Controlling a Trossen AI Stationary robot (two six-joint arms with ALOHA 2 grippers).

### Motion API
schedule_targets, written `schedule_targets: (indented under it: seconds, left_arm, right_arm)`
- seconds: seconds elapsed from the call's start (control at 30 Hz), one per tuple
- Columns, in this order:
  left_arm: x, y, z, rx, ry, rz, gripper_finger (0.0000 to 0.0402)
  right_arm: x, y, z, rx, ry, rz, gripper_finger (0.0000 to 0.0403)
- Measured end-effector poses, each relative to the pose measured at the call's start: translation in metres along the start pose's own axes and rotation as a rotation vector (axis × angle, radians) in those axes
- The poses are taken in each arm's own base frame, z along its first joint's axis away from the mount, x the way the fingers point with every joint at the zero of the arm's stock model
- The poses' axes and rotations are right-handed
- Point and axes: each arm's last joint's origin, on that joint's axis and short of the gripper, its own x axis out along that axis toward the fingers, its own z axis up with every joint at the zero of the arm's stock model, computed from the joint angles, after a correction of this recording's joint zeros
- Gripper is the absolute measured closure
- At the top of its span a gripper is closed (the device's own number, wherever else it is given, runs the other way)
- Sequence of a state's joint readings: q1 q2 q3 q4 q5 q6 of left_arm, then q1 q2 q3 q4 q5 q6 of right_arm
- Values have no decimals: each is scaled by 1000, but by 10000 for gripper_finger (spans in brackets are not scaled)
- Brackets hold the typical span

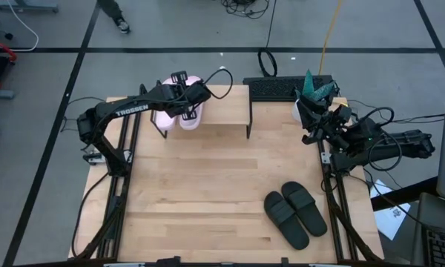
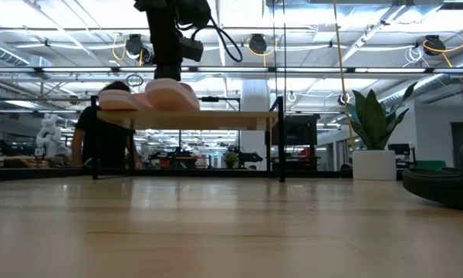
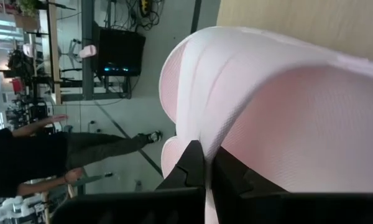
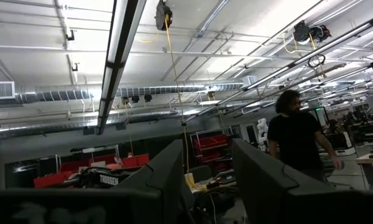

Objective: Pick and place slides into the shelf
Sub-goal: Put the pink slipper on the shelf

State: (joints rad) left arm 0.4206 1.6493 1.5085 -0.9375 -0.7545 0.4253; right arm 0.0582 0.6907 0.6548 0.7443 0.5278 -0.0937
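worktop (image 1: pixel 208 193): big light wood top, both arms mounted at its sides. the near edge is cut off at the bottom of the high view.
shelf (image 1: pixel 222 111): low plank on thin black legs at the far side of the worktop, long axis running left to right. its left end is mostly covered by the left arm and the pink pair.
black slides (image 1: pixel 295 213): pair lying side by side, touching, on the worktop front right, well apart from the shelf. long axis runs diagonal, from near-right up toward far-left. in the low view only a dark lump shows at the right edge, cut off.
pink slides (image 1: pixel 184 111): both on the shelf's left end, side by side, long axis front to back across the plank, ends sticking past the near edge. straps mostly hidden under the arm from above.
left claw (image 3: pixel 205 167): right over the pink pair, fingers pinched tight together on the edge of one pink slide.
right claw (image 4: pixel 205 180): parked at the far right of the worktop, aimed up at the ceiling, fingers partly apart, nothing between them.
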Motion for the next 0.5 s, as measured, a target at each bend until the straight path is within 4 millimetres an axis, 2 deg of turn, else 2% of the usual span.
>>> schedule_targets:
  seconds: [0.5]
  left_arm:
    - [7,5,-4,-13,15,-27,401]
  right_arm:
    - [0,0,0,-1,0,0,273]
